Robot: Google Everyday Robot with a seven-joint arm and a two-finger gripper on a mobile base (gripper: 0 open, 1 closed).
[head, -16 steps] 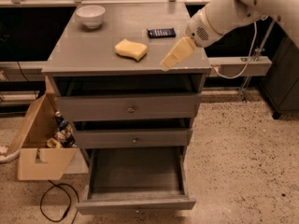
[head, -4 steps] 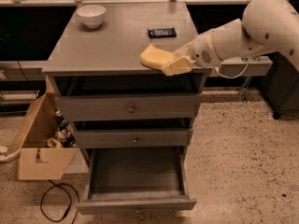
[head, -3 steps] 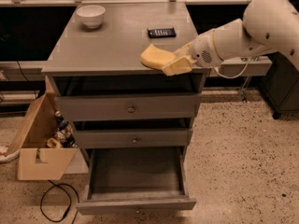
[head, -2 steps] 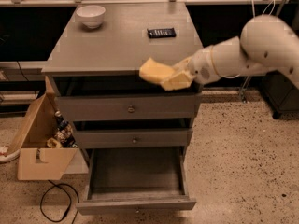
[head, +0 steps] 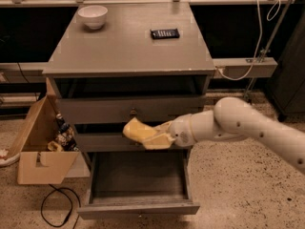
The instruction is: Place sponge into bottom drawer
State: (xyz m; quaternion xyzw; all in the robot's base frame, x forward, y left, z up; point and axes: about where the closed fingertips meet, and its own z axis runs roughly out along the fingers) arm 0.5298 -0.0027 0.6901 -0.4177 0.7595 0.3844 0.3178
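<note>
The pale yellow sponge is held in my gripper, which is shut on it. The gripper reaches in from the right on a white arm and holds the sponge in front of the middle drawer, just above the pulled-out bottom drawer. The bottom drawer is a wide grey tray, open, with nothing in the part that shows. The sponge is above the drawer's back half and touches nothing but the gripper.
The grey cabinet top carries a white bowl at the back left and a flat black remote-like device. A tan cardboard box with clutter stands on the floor left of the cabinet. A black cable lies below it.
The gripper took the sponge off the cabinet top, carried it past the front edge and lowered it in front of the drawers, down to just above the open bottom drawer.
</note>
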